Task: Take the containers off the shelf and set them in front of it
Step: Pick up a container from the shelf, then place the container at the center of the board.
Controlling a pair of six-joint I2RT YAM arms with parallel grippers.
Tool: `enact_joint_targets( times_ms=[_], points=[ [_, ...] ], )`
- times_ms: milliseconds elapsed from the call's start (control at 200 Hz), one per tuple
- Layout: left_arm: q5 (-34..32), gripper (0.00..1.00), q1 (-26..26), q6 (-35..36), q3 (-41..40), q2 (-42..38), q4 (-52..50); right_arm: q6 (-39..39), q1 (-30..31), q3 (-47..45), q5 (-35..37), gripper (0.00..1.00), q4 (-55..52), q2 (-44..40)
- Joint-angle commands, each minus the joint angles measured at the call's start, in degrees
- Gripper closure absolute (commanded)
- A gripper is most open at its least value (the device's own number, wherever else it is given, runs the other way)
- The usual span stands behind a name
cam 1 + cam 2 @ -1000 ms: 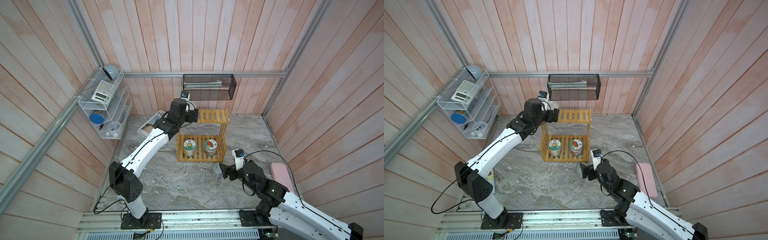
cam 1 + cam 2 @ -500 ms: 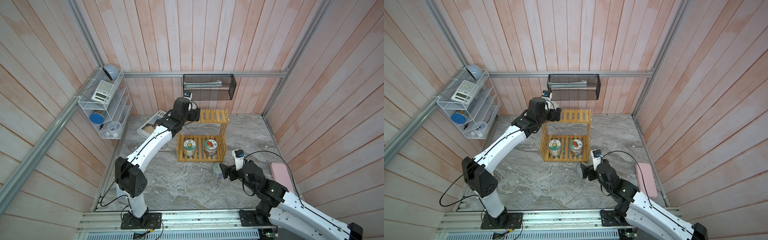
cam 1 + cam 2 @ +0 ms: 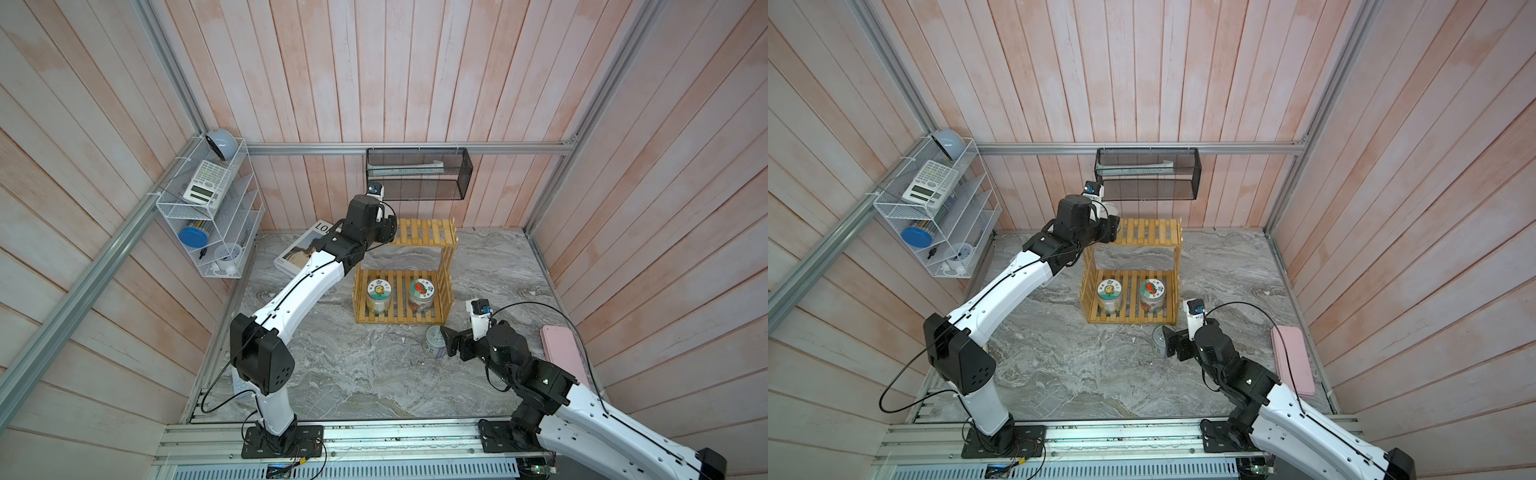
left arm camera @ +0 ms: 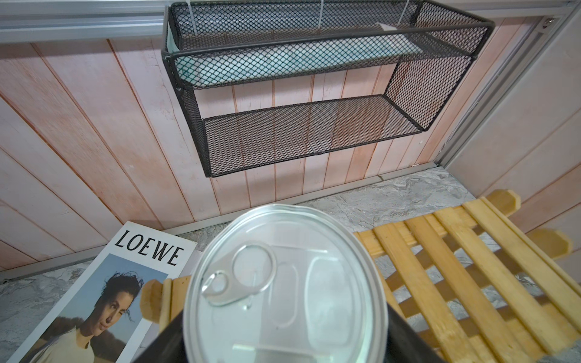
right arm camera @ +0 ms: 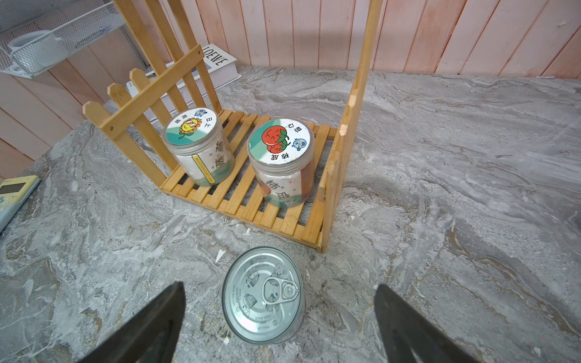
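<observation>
Nearest me, my right jaws stand wide open above and short of the tin can, which is upright on the bench just in front of the shelf; a careless swing away could clip and topple it. Behind it, the flower jar and tomato jar wait on the lower tier. Farthest, my left jaws flank the second can at the top tier's end, and they grip it. A shallow pinch on smooth tin could let it slip off.
</observation>
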Motion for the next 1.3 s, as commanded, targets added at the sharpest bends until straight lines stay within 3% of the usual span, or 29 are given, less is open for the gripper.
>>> enact_joint_targets(
  times_ms=[0,495,975,1295],
  points=[
    [0.54,0.31,0.07,0.14,1.02,-0.38,0.21,0.37,-0.46,-0.98,0.83,0.02,-0.49,-0.68],
    [3.71,0.29,-2.45,1.59,-9.82,-13.7,6.04,-1.08,-3.48,1.46,-0.99,0.02,-4.14,-1.95],
    [0.75,0.28,-11.96,0.66,-40.59,-33.61,14.72,-0.21,-8.44,1.8,-7.03,0.02,-5.4,-2.42],
    [-2.52,0.28,-17.89,-0.68,-57.72,-37.73,24.04,0.82,-9.02,1.35,-8.2,0.02,-5.51,-2.8]
  ],
)
